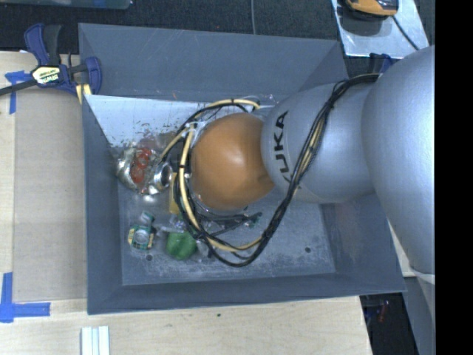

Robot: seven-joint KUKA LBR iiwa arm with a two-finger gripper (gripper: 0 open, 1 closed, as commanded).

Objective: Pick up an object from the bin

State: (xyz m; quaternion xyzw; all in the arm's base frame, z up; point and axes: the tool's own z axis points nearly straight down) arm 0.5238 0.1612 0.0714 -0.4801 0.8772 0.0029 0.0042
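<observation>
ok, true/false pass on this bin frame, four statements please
1. The arm enters from the view's right. True.
2. The green lump lies by the bin wall at the view's top. False: it lies near the bottom wall, lower left of the orange cover.
3. A shiny red thing lies left of the orange cover. True.
4. The loose things lie in the bin's right half. False: they lie in its left part.

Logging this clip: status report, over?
Arm's orange wrist cover down over bin centre. Nearest: green lump by its lower edge, shiny red-flecked piece to its left. Grasp unconfirmed.
</observation>
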